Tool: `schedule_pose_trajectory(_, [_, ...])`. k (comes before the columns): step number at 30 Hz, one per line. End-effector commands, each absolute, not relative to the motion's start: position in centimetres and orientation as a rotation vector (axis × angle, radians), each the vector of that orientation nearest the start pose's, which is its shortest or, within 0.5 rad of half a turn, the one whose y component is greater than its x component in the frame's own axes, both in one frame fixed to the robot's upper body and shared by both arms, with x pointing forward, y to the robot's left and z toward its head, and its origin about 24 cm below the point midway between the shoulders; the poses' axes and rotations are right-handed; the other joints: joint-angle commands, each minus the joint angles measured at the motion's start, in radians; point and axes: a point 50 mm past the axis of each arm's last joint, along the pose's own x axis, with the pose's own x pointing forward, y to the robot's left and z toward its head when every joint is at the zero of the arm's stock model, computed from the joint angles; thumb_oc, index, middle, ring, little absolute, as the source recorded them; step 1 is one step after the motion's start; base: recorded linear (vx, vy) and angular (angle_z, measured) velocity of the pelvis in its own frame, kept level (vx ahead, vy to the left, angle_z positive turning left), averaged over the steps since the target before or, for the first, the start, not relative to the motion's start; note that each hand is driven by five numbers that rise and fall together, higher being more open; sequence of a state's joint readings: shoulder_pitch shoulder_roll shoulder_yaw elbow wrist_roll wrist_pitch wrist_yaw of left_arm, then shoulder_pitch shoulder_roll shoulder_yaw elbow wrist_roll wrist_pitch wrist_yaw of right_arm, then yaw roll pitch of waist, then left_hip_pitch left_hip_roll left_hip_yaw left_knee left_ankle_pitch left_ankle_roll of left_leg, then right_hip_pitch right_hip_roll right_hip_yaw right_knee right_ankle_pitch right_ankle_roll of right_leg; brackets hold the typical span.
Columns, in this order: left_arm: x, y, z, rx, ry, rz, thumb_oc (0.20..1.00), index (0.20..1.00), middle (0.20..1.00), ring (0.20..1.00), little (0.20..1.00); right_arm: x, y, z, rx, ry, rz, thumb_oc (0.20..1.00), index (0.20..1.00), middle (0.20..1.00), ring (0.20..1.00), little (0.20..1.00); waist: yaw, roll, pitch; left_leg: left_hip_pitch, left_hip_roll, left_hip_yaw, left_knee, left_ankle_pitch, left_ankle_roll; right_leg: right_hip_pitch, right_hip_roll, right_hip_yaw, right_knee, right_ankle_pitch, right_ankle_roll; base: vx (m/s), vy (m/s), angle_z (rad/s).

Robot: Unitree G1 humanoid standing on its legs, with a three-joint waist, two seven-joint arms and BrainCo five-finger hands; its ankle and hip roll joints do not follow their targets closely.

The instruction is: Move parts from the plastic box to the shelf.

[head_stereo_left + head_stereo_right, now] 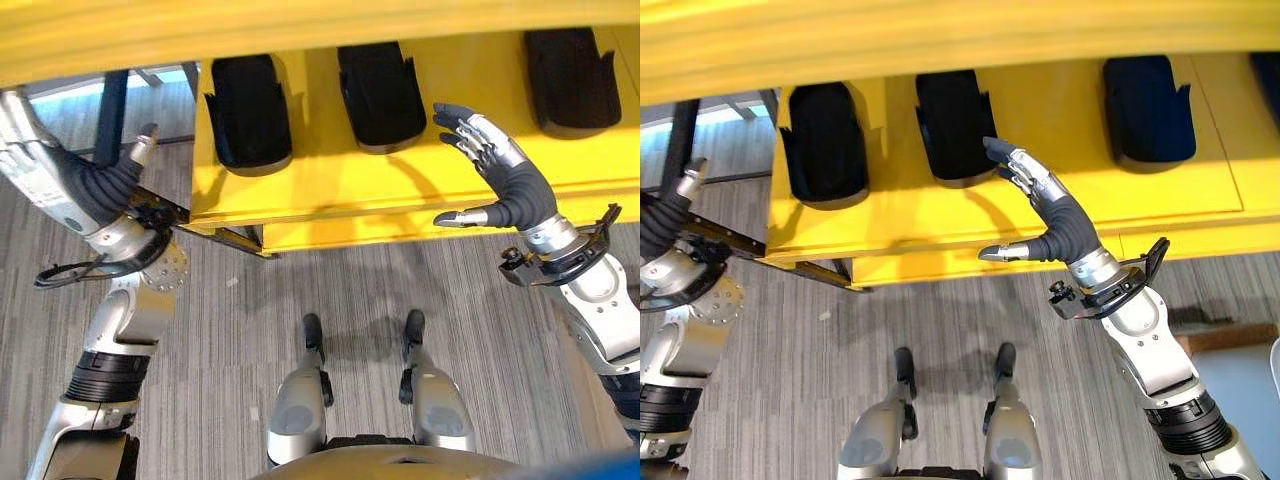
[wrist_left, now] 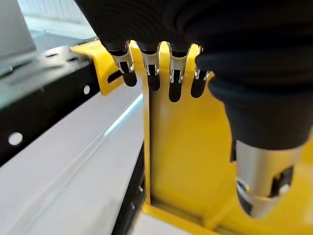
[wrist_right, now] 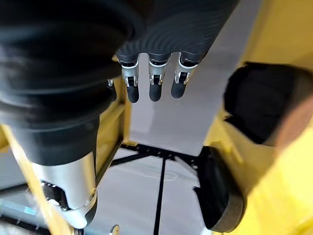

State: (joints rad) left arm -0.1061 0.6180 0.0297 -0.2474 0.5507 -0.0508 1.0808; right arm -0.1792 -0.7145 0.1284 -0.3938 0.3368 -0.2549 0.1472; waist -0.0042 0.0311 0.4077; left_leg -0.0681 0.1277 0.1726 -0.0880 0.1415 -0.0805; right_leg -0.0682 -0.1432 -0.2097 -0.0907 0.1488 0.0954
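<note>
At the far left of the head camera's views, the left hand is raised beside the left end of the yellow shelf, just off its corner, with the thumb standing up and apart. Its own wrist view shows the fingers hanging straight and relaxed in a row close before the underside of a yellow shelf board, holding nothing; whether the tips touch the board is hard to tell from so close. A black perforated rail runs alongside the hand there.

Moving right, black parts lie in a row on the shelf's yellow deck, each a dark, rounded moulded piece resting flat. The leftmost part sits near the shelf's left edge, the second part just beside it to the right, and the third part well apart, towards the shelf's right end.

Between the second and third parts, the right hand hovers over the front of the shelf, fingers spread and extended, thumb stuck out sideways over the shelf's front lip. It grips nothing and is clear of the parts. Its wrist view shows the same straight fingers with two of the dark parts past them.

Below the shelf, grey striped carpet covers the floor.
</note>
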Motion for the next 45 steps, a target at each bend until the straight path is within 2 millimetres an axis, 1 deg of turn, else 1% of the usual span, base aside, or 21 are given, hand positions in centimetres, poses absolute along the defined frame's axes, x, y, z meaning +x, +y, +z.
schedule_pose_trajectory(1, [22.7,23.6,20.3,0.947,-1.142,0.777,1.0,1.0,1.0,1.0,1.0,22.4,-15.1,21.1,-0.438,-0.832,0.616,1.0,1.0,1.0,1.0,1.0,0.013,-0.058,-0.058,-0.01,-0.047,0.005,0.049,-0.068,0.038,-0.002,-0.001,-0.002,0.073,-0.08,0.015,-0.02,-0.112,0.22])
schedule_pose_trajectory(2, [22.5,23.4,20.1,0.94,-1.145,0.746,1.0,1.0,1.0,1.0,1.0,22.3,-14.9,21.1,-0.46,-0.835,0.633,1.0,1.0,1.0,1.0,1.0,0.019,-0.06,-0.06,-0.009,-0.046,0.002,0.048,-0.067,0.037,0.003,0.0,-0.007,0.071,-0.079,0.016,-0.03,-0.125,0.16])
schedule_pose_trajectory(3, [22.1,22.9,19.7,0.933,-1.129,0.642,1.0,1.0,1.0,1.0,1.0,22.2,-14.4,21.3,-0.507,-0.842,0.677,1.0,1.0,1.0,1.0,1.0,0.036,-0.068,-0.064,-0.006,-0.043,-0.005,0.045,-0.065,0.036,0.016,0.004,-0.017,0.067,-0.081,0.013,-0.03,-0.119,0.19])
schedule_pose_trajectory(5, [21.8,22.6,19.5,0.888,-1.1,0.56,1.0,1.0,1.0,1.0,1.0,22.3,-13.9,21.6,-0.547,-0.844,0.718,1.0,1.0,1.0,1.0,1.0,0.052,-0.079,-0.065,-0.001,-0.041,-0.012,0.044,-0.063,0.032,0.029,0.008,-0.026,0.063,-0.081,0.011,-0.03,-0.111,0.15])
schedule_pose_trajectory(8, [21.7,21.7,19.1,0.832,-1.045,0.354,1.0,1.0,1.0,1.0,1.0,22.5,-12.9,22.5,-0.586,-0.859,0.773,1.0,1.0,1.0,1.0,1.0,0.078,-0.102,-0.063,0.001,-0.035,-0.018,0.043,-0.062,0.03,0.044,0.016,-0.036,0.055,-0.078,0.009,-0.08,-0.118,0.18])
schedule_pose_trajectory(9, [21.1,20.2,18.7,0.783,-1.045,0.151,1.0,1.0,1.0,1.0,1.0,22.2,-12.2,22.9,-0.614,-0.874,0.836,1.0,1.0,1.0,1.0,1.0,0.092,-0.122,-0.057,0.002,-0.024,-0.01,0.044,-0.059,0.028,0.053,0.023,-0.044,0.053,-0.074,0.009,-0.11,-0.119,0.18])
schedule_pose_trajectory(11, [20.6,19.3,18.6,0.761,-1.039,0.039,1.0,1.0,1.0,1.0,1.0,22.0,-11.9,22.9,-0.651,-0.867,0.88,1.0,1.0,1.0,1.0,1.0,0.1,-0.127,-0.052,0.008,-0.022,-0.008,0.044,-0.059,0.03,0.062,0.024,-0.047,0.05,-0.07,0.011,-0.09,-0.055,0.12])
schedule_pose_trajectory(12, [20.5,19.2,18.5,0.745,-1.03,0.032,1.0,1.0,1.0,1.0,1.0,21.9,-11.9,22.9,-0.659,-0.865,0.895,1.0,1.0,1.0,1.0,1.0,0.102,-0.129,-0.051,0.009,-0.022,-0.007,0.044,-0.058,0.03,0.064,0.025,-0.048,0.05,-0.068,0.011,-0.07,-0.001,0.11])
schedule_pose_trajectory(13, [20.5,19.5,18.1,0.571,-0.926,0.002,1.0,1.0,1.0,1.0,1.0,21.6,-11.5,22.4,-0.702,-0.835,0.983,1.0,1.0,1.0,1.0,1.0,0.112,-0.136,-0.049,0.019,-0.02,0.002,0.044,-0.06,0.032,0.077,0.025,-0.056,0.046,-0.066,0.015,-0.04,0.002,0.07])
schedule_pose_trajectory(16, [20.5,19.8,17.2,0.537,-0.857,0.005,1.0,1.0,1.0,1.0,1.0,21.5,-11.1,21.7,-0.741,-0.792,1.07,1.0,1.0,1.0,1.0,1.0,0.127,-0.148,-0.046,0.028,-0.016,0.012,0.045,-0.06,0.032,0.091,0.026,-0.067,0.043,-0.06,0.019,-0.02,-0.038,0.08])
schedule_pose_trajectory(17, [20.6,20.2,16.6,0.469,-0.799,0.027,1.0,1.0,1.0,1.0,1.0,21.4,-10.6,21.1,-0.755,-0.777,1.111,1.0,1.0,1.0,1.0,1.0,0.142,-0.16,-0.041,0.032,-0.011,0.021,0.044,-0.058,0.03,0.098,0.027,-0.082,0.043,-0.058,0.022,-0.02,-0.079,0.16])
schedule_pose_trajectory(19, [20.2,20.7,16.1,0.464,-0.785,0.063,1.0,1.0,1.0,1.0,1.0,21.7,-9.9,20.4,-0.801,-0.736,1.17,1.0,1.0,1.0,1.0,1.0,0.17,-0.173,-0.028,0.035,-0.008,0.016,0.042,-0.054,0.029,0.108,0.03,-0.09,0.043,-0.054,0.024,0.0,-0.063,0.08])
schedule_pose_trajectory(20, [20.1,20.8,16.1,0.456,-0.781,0.072,1.0,1.0,1.0,1.0,1.0,21.8,-9.8,20.3,-0.813,-0.723,1.18,1.0,1.0,1.0,1.0,1.0,0.173,-0.174,-0.026,0.035,-0.009,0.015,0.041,-0.054,0.029,0.109,0.031,-0.09,0.043,-0.054,0.024,0.0,-0.027,0.04])
schedule_pose_trajectory(21, [20.1,21.1,16.1,0.446,-0.79,0.089,1.0,1.0,1.0,1.0,1.0,22.6,-9.2,20.1,-0.874,-0.69,1.185,1.0,1.0,1.0,1.0,1.0,0.191,-0.177,-0.015,0.03,-0.011,0.009,0.042,-0.054,0.029,0.108,0.031,-0.093,0.043,-0.054,0.025,0.0,-0.006,0.04])
schedule_pose_trajectory(24, [20.1,21.3,16.3,0.426,-0.81,0.116,1.0,1.0,1.0,1.0,1.0,23.2,-8.9,20.2,-0.917,-0.683,1.168,1.0,1.0,1.0,1.0,1.0,0.204,-0.179,-0.006,0.022,-0.011,0.003,0.046,-0.053,0.028,0.106,0.032,-0.096,0.045,-0.054,0.026,0.01,-0.011,0.1])
schedule_pose_trajectory(28, [19.7,22.5,17.5,0.284,-0.899,0.258,1.0,1.0,1.0,1.0,1.0,24.5,-8.3,21.2,-0.946,-0.708,1.097,1.0,1.0,1.0,1.0,1.0,0.235,-0.189,0.017,-0.008,-0.018,-0.021,0.058,-0.054,0.029,0.101,0.037,-0.095,0.044,-0.054,0.027,0.03,-0.036,0.09])
schedule_pose_trajectory(30, [19.3,22.6,18.1,0.241,-0.958,0.277,1.0,1.0,1.0,1.0,1.0,24.9,-8.0,21.7,-0.966,-0.734,1.062,1.0,1.0,1.0,1.0,1.0,0.244,-0.19,0.026,-0.019,-0.021,-0.032,0.062,-0.055,0.03,0.096,0.038,-0.093,0.046,-0.055,0.025,0.04,-0.031,0.08])
schedule_pose_trajectory(31, [18.8,22.8,18.9,0.183,-1.014,0.317,1.0,1.0,1.0,1.0,1.0,25.4,-7.8,22.5,-0.964,-0.772,0.988,1.0,1.0,1.0,1.0,1.0,0.255,-0.189,0.036,-0.03,-0.027,-0.047,0.064,-0.057,0.031,0.093,0.04,-0.088,0.043,-0.056,0.026,0.04,-0.019,0.12])
schedule_pose_trajectory(36, [18.8,22.9,19.9,0.194,-1.053,0.347,1.0,1.0,1.0,1.0,1.0,25.8,-7.8,24.9,-0.987,-0.873,0.851,1.0,1.0,1.0,1.0,1.0,0.258,-0.19,0.051,-0.057,-0.038,-0.067,0.064,-0.06,0.033,0.073,0.042,-0.085,0.046,-0.059,0.026,0.02,-0.006,0.08])
schedule_pose_trajectory(40, [19.3,22.7,19.9,0.21,-1.046,0.36,1.0,1.0,1.0,1.0,1.0,26.2,-7.9,25.3,-1.004,-0.852,0.814,1.0,1.0,1.0,1.0,1.0,0.25,-0.185,0.055,-0.069,-0.039,-0.065,0.077,-0.064,0.034,0.058,0.04,-0.083,0.061,-0.066,0.021,0.01,0.041,-0.01])
schedule_pose_trajectory(45, [20.1,22.4,20.2,0.212,-1.039,0.365,1.0,1.0,1.0,1.0,1.0,28.1,-8.2,25.4,-1.02,-0.806,0.745,1.0,1.0,1.0,1.0,1.0,0.251,-0.176,0.078,-0.098,-0.043,-0.069,0.109,-0.07,0.035,0.034,0.039,-0.088,0.089,-0.079,0.013,0.0,-0.003,0.01])
